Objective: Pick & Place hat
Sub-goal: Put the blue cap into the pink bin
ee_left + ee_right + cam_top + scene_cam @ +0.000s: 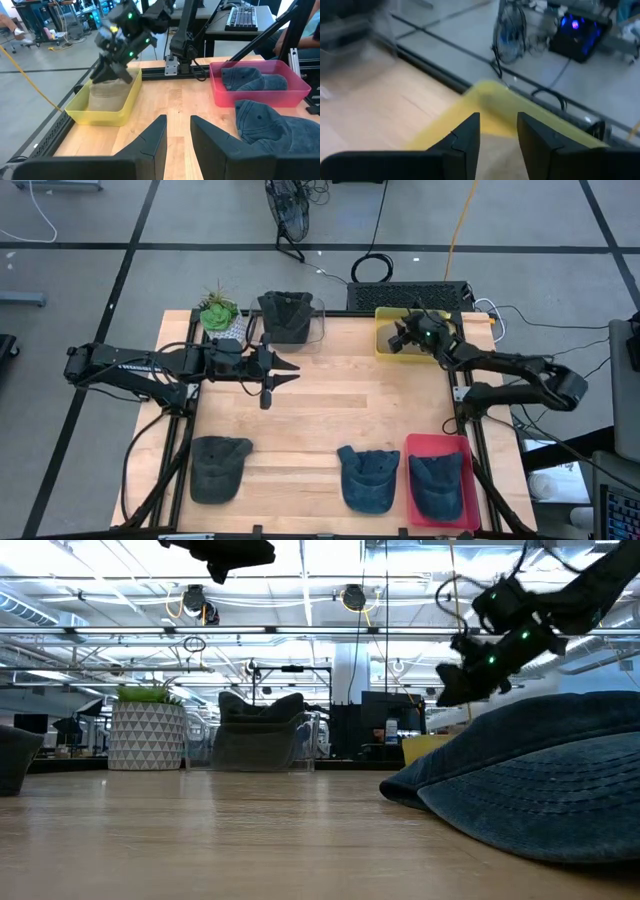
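Hat (107, 94) sitting in yellow bin (127, 107), right tool (407, 336) just above, fingers narrowly apart, holding nothing. Best to lift straight up, clear of the rim.

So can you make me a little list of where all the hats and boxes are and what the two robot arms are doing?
Yellow bin: far right of the table, tan hat inside
Red bin: near right, blue hat inside
Clear bin: far middle, dark hat inside
Loose blue hat: on the wood beside the red bin
Loose grey hat: near left
Plant: far left
Right gripper: above the yellow bin, fingers apart, empty
Left gripper: above mid-table, fingers apart, empty
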Tool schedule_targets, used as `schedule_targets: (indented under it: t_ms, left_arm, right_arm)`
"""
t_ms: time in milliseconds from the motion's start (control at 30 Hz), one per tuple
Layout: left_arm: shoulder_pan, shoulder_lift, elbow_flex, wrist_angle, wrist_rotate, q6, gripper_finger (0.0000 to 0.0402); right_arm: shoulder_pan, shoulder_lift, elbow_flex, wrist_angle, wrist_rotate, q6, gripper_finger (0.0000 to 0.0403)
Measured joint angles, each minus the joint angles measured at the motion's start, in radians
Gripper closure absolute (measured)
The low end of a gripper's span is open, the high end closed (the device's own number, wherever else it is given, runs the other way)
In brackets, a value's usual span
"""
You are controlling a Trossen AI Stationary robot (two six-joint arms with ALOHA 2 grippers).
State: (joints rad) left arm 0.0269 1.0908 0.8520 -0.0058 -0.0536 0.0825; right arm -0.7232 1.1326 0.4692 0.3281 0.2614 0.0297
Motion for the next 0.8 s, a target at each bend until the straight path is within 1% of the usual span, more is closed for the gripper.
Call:
schedule_targets:
  t_ms: [200, 333, 367, 467, 533, 600, 667, 800]
  left_arm:
    - [0.000, 0.000, 0.000, 0.000, 0.000, -0.006, 0.0304]
    - [0.000, 0.000, 0.000, 0.000, 0.000, -0.005, 0.0304]
    - [0.000, 0.000, 0.000, 0.000, 0.000, -0.006, 0.0304]
    - [0.000, 0.000, 0.000, 0.001, 0.001, -0.006, 0.0304]
    - [-0.002, 0.000, 0.000, 0.001, 0.002, -0.010, 0.0304]
    - [-0.003, 0.000, 0.000, 0.001, 0.009, -0.028, 0.0304]
    - [-0.009, 0.000, 0.000, 0.001, 0.057, -0.059, 0.0304]
    - [-0.050, 0.044, 0.000, 0.061, 0.265, -0.042, 0.0304]
  right_arm:
    - [0.063, -0.166, 0.000, -0.065, 0.002, 0.000, 0.0293]
    - [0.136, -0.271, 0.000, -0.086, -0.004, 0.006, 0.0293]
    - [0.159, -0.293, 0.001, -0.091, -0.014, 0.007, 0.0293]
    - [0.230, -0.330, 0.001, -0.127, -0.092, 0.028, 0.0293]
    - [0.283, -0.331, 0.001, -0.159, -0.141, 0.044, 0.0293]
    - [0.340, -0.322, 0.001, -0.158, -0.161, 0.044, 0.0293]
    - [0.398, -0.313, 0.002, -0.175, -0.161, 0.043, 0.0293]
    - [0.495, -0.307, 0.002, -0.284, -0.160, 0.069, 0.0293]
